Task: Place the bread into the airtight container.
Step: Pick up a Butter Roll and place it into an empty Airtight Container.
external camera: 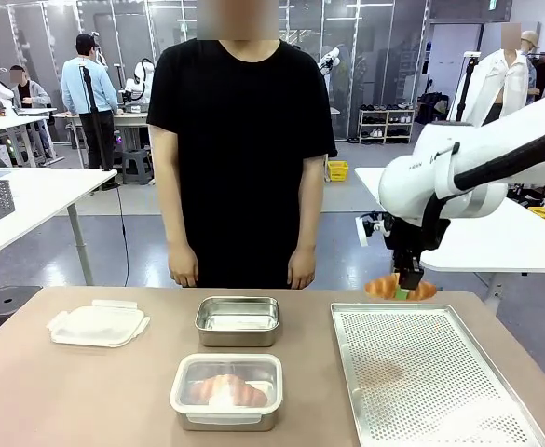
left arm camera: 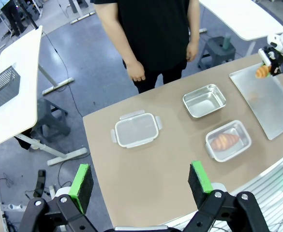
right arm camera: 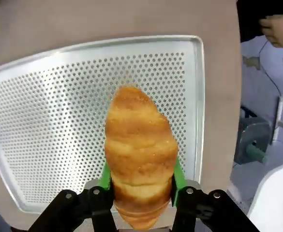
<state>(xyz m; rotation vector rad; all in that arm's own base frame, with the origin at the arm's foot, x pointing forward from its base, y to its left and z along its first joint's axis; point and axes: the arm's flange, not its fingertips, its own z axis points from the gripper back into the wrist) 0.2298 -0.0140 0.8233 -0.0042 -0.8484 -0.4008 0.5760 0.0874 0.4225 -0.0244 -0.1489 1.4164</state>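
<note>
My right gripper is shut on a golden croissant, holding it above the far edge of the perforated metal tray. From the right wrist the croissant sits between the green pads, with the tray below. A second croissant lies in the near metal container. An empty metal container stands behind it. The white lid lies at the left. My left gripper hangs open high over the table, nothing between its fingers.
A person in black stands at the far side of the table with hands hanging down. From the left wrist I see the lid, both containers and the tray on the brown tabletop.
</note>
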